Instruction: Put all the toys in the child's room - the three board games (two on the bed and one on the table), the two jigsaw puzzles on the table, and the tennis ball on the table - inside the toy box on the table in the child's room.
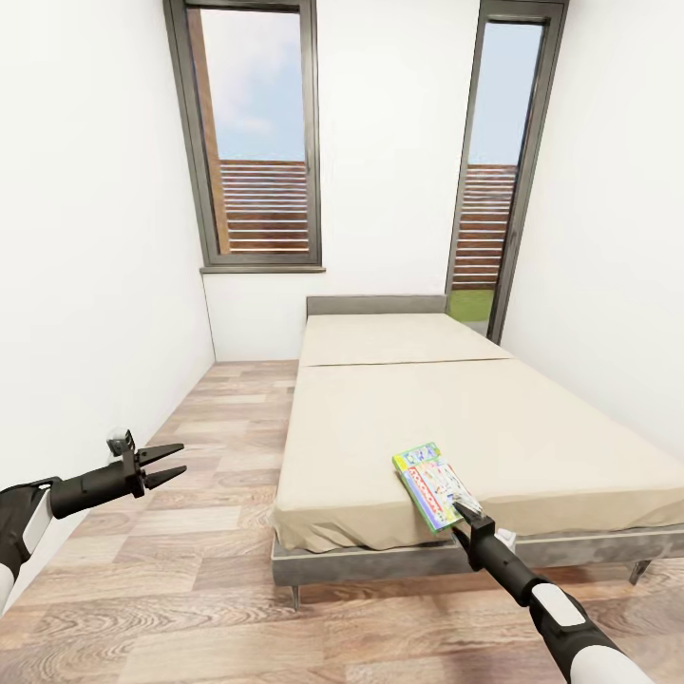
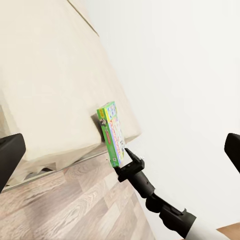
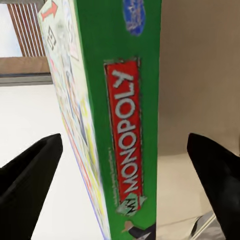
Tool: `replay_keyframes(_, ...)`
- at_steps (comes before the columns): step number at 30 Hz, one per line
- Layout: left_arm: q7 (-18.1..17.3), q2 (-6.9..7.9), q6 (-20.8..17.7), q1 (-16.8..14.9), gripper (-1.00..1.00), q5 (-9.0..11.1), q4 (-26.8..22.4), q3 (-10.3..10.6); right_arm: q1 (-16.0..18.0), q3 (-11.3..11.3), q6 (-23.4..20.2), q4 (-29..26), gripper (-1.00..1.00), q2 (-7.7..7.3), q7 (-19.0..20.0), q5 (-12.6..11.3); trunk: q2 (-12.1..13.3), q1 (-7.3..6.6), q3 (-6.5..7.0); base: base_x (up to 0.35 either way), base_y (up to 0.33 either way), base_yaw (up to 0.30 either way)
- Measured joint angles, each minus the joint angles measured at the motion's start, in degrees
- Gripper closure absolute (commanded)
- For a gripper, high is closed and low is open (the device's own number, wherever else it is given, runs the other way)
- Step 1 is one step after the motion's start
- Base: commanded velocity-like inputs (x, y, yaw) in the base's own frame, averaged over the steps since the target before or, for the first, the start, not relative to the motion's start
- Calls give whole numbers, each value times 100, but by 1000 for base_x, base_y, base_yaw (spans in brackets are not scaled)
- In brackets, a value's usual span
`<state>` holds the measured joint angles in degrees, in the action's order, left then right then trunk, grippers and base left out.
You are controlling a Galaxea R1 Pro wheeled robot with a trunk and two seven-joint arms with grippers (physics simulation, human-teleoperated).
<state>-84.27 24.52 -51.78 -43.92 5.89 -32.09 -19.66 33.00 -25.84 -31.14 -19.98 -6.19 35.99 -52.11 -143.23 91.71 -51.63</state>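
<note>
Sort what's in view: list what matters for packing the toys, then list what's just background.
Job things:
- green-edged Monopoly board game box, at the foot edge of the bed
- beige-mattress grey-frame bed
- right gripper, at the box's edge
- left gripper, open, empty

Background:
- tall dark-framed windows
- wood-plank floor

A low bed [image 1: 494,418] with a beige mattress stands on the wooden floor [image 1: 190,570]. A green-edged board game [image 1: 432,484] lies near its foot edge.
</note>
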Motion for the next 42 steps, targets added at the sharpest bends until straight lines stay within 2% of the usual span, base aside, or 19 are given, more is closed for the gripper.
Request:
replay_keyframes(29,0,-5,17,0,-100,1,0,0,0,2,-13,0,100,2,11,-4,1,-3,22,0,0,0)
replay_keyframes(42,0,-3,15,0,-100,0,0,0,0,0,-55,-1,100,-4,1,-18,521,-288,255,0,0,0)
